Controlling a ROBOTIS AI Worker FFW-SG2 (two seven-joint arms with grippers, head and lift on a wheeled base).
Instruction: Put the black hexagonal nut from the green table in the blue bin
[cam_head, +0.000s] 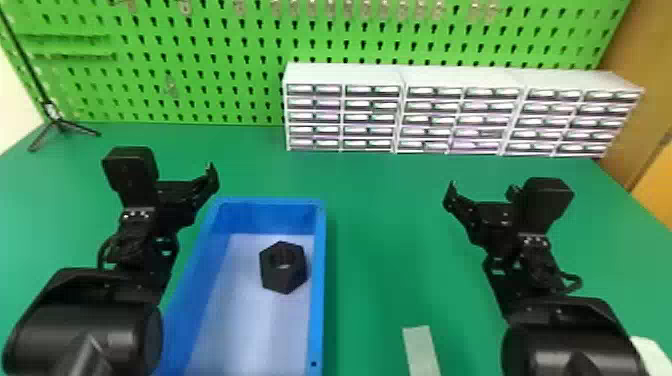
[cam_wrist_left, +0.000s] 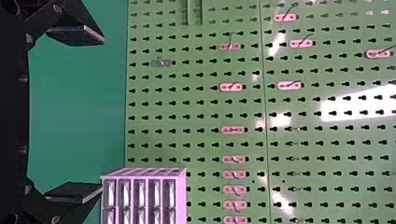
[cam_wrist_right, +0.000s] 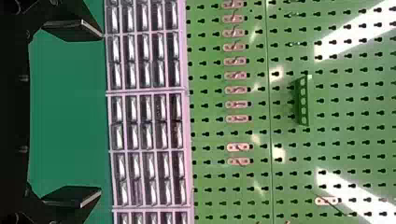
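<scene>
A workshop, by its green pegboard and small-drawer cabinets.

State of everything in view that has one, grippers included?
Black hexagonal nut: in the bin, hole facing up, ungripped.
Blue bin: upright, uncovered, holding the nut.
Left gripper: open, empty.
Right gripper: open, empty.
Drawer cabinets: drawers look shut.
Tripod: standing, legs spread.

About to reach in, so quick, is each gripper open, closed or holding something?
Left gripper: open, nothing between its fingers.
Right gripper: open too, also empty.
</scene>
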